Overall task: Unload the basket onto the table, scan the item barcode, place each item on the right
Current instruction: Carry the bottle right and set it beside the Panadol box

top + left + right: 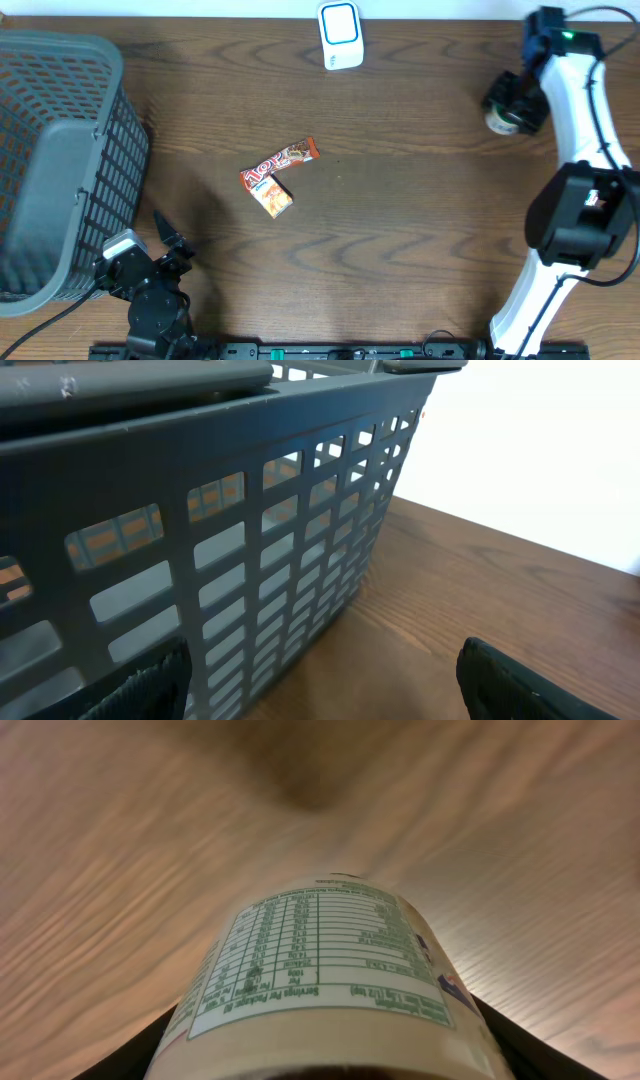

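Wooden table. Grey mesh basket at left edge. Left gripper beside basket, fingers spread, holding nothing. Right gripper at far right, pinching a labelled bottle, well right of the white scanner. Mid-table: snack bar, small orange packet touching it.

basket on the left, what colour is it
Dark grey basket, lattice walls; shows best in left wrist view.
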